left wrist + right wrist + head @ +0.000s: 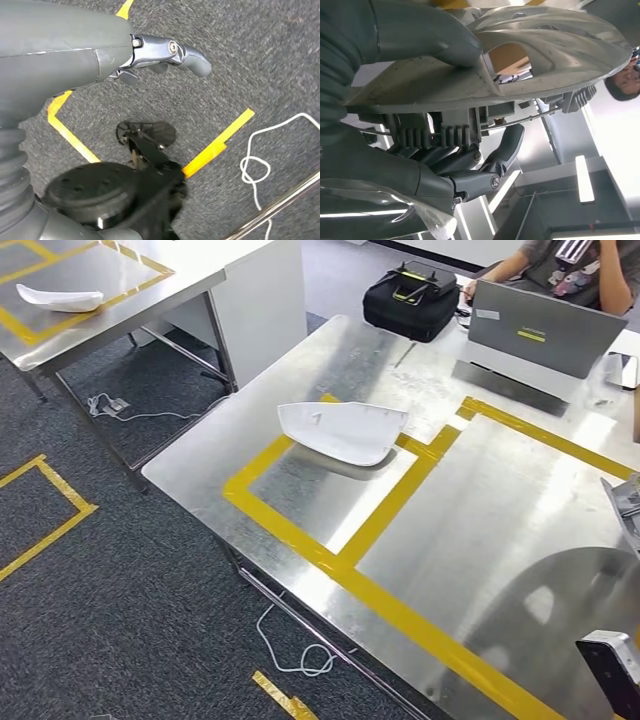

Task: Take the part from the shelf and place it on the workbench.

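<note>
Part (531,70) gripped in right robot hand (471,150), orientation unclear, above workbench (528,530)

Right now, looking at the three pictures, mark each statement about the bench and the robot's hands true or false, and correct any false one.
1. A white part lies on the workbench. True.
2. The left hand holds a part. False: it holds nothing and hangs over the carpet.
3. The right hand grips a pale part. True.
4. The bag on the bench is white. False: it is black.
5. Yellow tape marks boxes on the bench. True.
6. The laptop sits on the floor. False: it stands on the bench's far end.
</note>
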You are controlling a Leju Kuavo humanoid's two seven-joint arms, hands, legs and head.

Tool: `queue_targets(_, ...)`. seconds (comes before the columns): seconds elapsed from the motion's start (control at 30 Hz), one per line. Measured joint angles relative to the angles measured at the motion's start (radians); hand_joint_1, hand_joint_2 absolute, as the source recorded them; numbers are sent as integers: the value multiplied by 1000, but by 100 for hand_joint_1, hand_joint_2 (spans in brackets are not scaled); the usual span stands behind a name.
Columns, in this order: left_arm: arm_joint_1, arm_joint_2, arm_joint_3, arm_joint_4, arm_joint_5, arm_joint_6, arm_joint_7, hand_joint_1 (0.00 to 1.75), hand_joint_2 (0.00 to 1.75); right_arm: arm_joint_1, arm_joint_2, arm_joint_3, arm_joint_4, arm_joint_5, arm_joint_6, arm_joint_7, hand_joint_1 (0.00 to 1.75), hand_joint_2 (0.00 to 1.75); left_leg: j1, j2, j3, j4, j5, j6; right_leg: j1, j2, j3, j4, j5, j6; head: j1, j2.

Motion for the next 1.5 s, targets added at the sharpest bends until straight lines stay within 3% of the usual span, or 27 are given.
queue_targets(0.07,0,0,0,0,-7,0,1,0,175,-3,-19,8,11,12,2,17,175,175,0,-8,-37,77,-14,5,4,27,-2,0,2,-3,0,0)
queue_targets(0.1,-1,0,0,0,-11,-1,1,0,175,-4,-33,14,17,19,4,32,175,175,-1,-11,-31,61,9,11,5,41,-2,1,3,-4,0,0)
queue_targets(0.13,-2,0,0,0,-17,-2,2,0,175,-7,-50,22,25,25,8,48,175,175,-2,-20,-10,11,47,17,7,55,-1,1,3,-3,0,0)
queue_targets(0.2,-4,1,0,0,-27,-4,2,0,175,-14,-91,40,42,37,20,86,175,175,-2,-66,43,-119,115,34,8,82,-3,3,6,1,1,0)
queue_targets(0.27,-10,3,0,0,-38,-6,1,0,175,-24,-140,65,65,47,34,127,175,175,-3,-97,71,-189,133,44,6,107,-13,5,11,10,0,0)
queue_targets(0.33,-21,3,0,0,-45,-8,0,0,175,-30,-189,88,87,52,42,155,175,175,-2,-81,73,-205,130,45,4,129,-28,3,19,24,-1,0)
queue_targets(0.37,-24,3,-1,0,-47,-8,0,0,175,-30,-209,96,95,53,43,163,175,175,1,-68,74,-212,133,47,5,123,-36,6,17,30,0,0)
queue_targets(0.43,-27,3,-1,1,-53,-9,-1,0,175,-36,-244,111,109,56,49,182,175,175,6,-40,76,-226,141,52,9,72,-69,59,-19,39,7,0)
queue_targets(0.5,-28,4,0,4,-63,-5,-3,0,175,-42,-288,138,131,60,64,217,175,175,3,-13,75,-228,142,56,8,17,-127,181,-83,48,12,0)
queue_targets(0.57,-31,5,0,14,-73,4,-9,0,175,-45,-340,170,161,62,76,250,175,175,1,15,74,-227,141,56,3,2,-165,270,-108,57,12,0)
queue_targets(0.6,-33,6,0,21,-76,8,-14,0,175,-45,-363,182,174,62,79,259,175,175,0,28,74,-227,140,55,2,-3,-159,264,-95,61,12,0)
queue_targets(0.67,-35,7,0,35,-79,15,-23,0,175,-46,-400,199,195,60,78,266,175,175,0,52,79,-225,136,50,0,-30,-90,144,-34,65,13,0)
queue_targets(0.73,-36,10,0,44,-80,18,-27,0,175,-49,-424,212,208,59,77,267,175,175,-5,71,83,-221,130,40,3,-65,-21,25,3,58,13,0)
queue_targets(0.77,-38,11,0,47,-81,19,-28,0,175,-50,-432,217,213,59,77,268,175,175,-8,79,84,-218,128,36,6,-73,-6,0,6,52,12,0)
queue_targets(0.87,-45,13,0,54,-83,20,-32,0,175,-47,-447,229,223,59,76,270,175,175,-10,95,86,-212,121,24,6,-44,-11,0,8,30,11,0)
queue_targets(0.93,-46,14,0,57,-83,20,-34,0,175,-48,-454,235,226,59,75,271,175,175,-5,57,67,-161,82,13,3,-23,-13,-1,12,17,8,0)
queue_targets(1.0,-46,14,0,62,-83,20,-36,0,175,-51,-458,241,230,59,75,272,175,175,-1,8,11,-35,15,8,2,-2,-16,-1,15,9,5,0)
queue_targets(1.03,-45,14,0,65,-84,20,-36,0,175,-53,-460,245,232,60,79,275,175,175,-1,-2,-21,30,-10,8,3,10,-18,-1,17,6,5,0)
queue_targets(1.1,-47,15,0,69,-86,18,-34,0,175,-65,-477,261,243,70,102,293,175,175,-2,-8,-47,77,-4,14,7,38,-21,-1,20,3,5,0)
queue_targets(1.17,-55,19,-3,74,-87,17,-32,0,175,-97,-513,294,265,88,139,319,175,175,-4,-26,-8,-18,70,29,10,69,-22,-1,24,2,5,0)
queue_targets(1.23,-70,35,-14,89,-80,20,-39,0,175,-145,-557,345,300,105,177,337,175,175,-4,-72,44,-143,127,50,12,99,-26,1,29,7,6,0)
queue_targets(1.3,-90,61,-35,119,-66,34,-56,0,175,-198,-601,410,342,116,216,346,175,175,-6,-95,62,-196,136,59,8,126,-37,1,37,18,7,0)
queue_targets(1.33,-101,72,-48,137,-58,45,-65,0,175,-221,-622,444,363,117,235,348,175,175,-6,-88,63,-204,137,58,6,138,-43,0,42,25,6,0)
queue_targets(1.37,-110,82,-61,154,-49,58,-75,0,175,-240,-642,476,382,117,253,347,175,175,-5,-78,64,-211,143,57,3,140,-49,0,44,31,6,0)
queue_targets(1.4,-118,92,-77,171,-40,69,-84,0,175,-258,-662,509,401,117,268,342,175,175,-3,-68,65,-219,149,58,4,124,-57,7,39,35,7,0)
queue_targets(1.43,-123,102,-92,186,-31,79,-89,0,175,-279,-680,541,420,121,278,333,175,175,0,-59,66,-227,156,60,6,95,-73,33,22,39,10,0)
queue_targets(1.5,-128,120,-122,216,-14,94,-93,0,175,-331,-706,613,457,138,295,306,175,175,1,-38,64,-234,163,63,7,27,-127,142,-40,46,16,0)
